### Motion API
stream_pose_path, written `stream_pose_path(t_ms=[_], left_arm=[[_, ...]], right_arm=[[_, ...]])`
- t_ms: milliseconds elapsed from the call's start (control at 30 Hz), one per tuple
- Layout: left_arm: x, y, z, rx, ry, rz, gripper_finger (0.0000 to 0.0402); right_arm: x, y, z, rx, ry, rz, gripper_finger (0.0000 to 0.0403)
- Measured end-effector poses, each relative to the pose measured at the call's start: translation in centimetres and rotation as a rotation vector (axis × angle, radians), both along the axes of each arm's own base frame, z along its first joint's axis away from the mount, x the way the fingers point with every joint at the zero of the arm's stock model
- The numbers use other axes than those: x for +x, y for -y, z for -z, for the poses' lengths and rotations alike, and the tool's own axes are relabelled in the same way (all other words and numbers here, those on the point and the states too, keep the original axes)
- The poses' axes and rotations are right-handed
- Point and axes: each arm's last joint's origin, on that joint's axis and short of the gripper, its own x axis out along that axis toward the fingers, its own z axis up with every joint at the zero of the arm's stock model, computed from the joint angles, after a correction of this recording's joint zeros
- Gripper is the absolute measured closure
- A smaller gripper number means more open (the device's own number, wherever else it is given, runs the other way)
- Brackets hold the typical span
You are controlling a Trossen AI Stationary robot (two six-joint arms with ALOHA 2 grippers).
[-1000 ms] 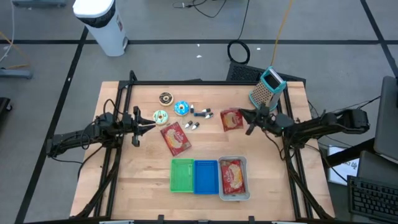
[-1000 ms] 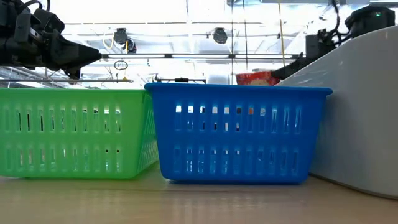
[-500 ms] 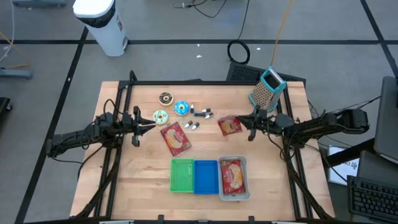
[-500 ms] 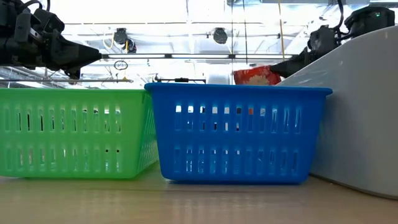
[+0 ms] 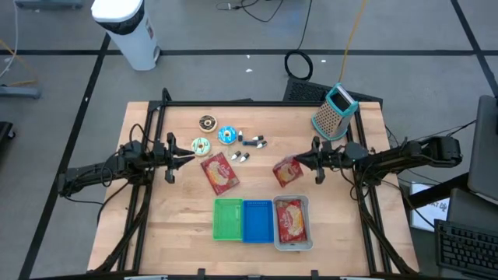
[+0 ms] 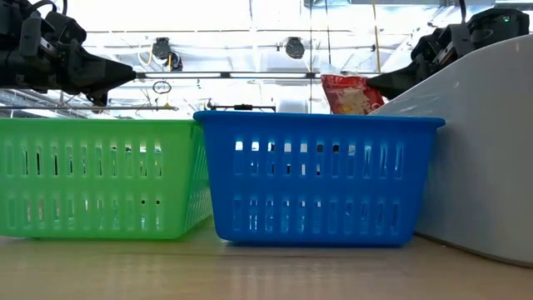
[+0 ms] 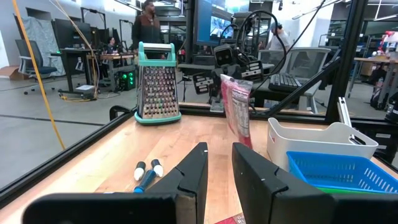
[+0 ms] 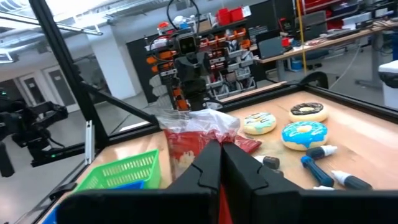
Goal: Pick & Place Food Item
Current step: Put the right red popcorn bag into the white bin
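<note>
Your right tool (image 5: 299, 162) is clamped on a red snack packet (image 5: 286, 170), which the high view places above the worktop (image 5: 350, 210) just beyond the grey bin (image 5: 309, 204). The low view confirms the packet hangs beyond the blue basket (image 6: 321, 179). Your left tool (image 5: 187, 158) sits by the green doughnut (image 5: 201, 145), its fingers (image 7: 193, 171) narrowly parted with nothing between them, as its own wrist view shows
</note>
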Motion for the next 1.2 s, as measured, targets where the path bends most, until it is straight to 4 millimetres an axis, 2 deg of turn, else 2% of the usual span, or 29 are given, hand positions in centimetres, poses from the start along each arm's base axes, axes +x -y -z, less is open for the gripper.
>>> stream_pose_path(t_ms=[767,1200], left_arm=[[0.0,0.0,0.0,0.0,0.0,0.0,0.0327],[0.0,0.0,0.0,0.0,0.0,0.0,0.0327]], right_arm=[[-0.01,0.16,0.09,-0.006,-0.01,0.049,0.0403],[-0.15,0.94,0.53,-0.035,-0.063,0.324,0.0403]])
